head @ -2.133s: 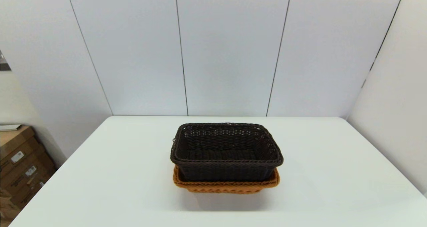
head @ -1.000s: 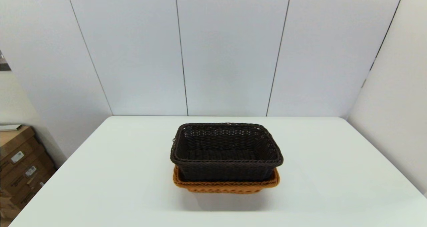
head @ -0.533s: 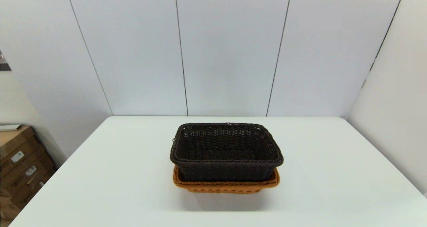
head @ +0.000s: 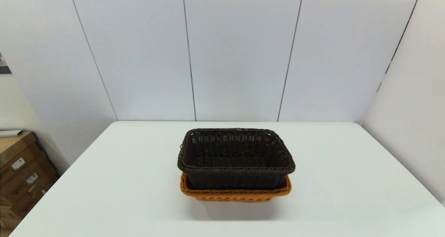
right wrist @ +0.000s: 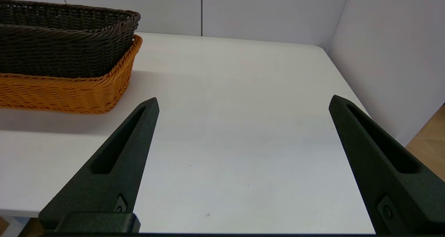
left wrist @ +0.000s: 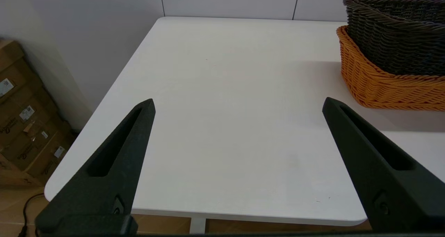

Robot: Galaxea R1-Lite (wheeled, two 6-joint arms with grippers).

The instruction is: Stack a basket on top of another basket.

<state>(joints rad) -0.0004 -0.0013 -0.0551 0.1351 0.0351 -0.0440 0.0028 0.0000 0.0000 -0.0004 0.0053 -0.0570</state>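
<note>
The dark brown basket (head: 235,158) sits nested inside the orange basket (head: 235,194) at the middle of the white table (head: 114,181). Only the orange rim and lower wall show beneath it. Both arms are out of the head view. My left gripper (left wrist: 238,104) is open at the table's near left edge, well clear of the dark basket (left wrist: 396,38) and the orange basket (left wrist: 386,85). My right gripper (right wrist: 243,103) is open at the near right edge, apart from the dark basket (right wrist: 66,44) and the orange basket (right wrist: 69,94). Neither holds anything.
White wall panels (head: 240,52) stand behind the table and along its right side. Cardboard boxes (head: 21,171) are stacked on the floor left of the table, also seen as boxes (left wrist: 24,115) in the left wrist view.
</note>
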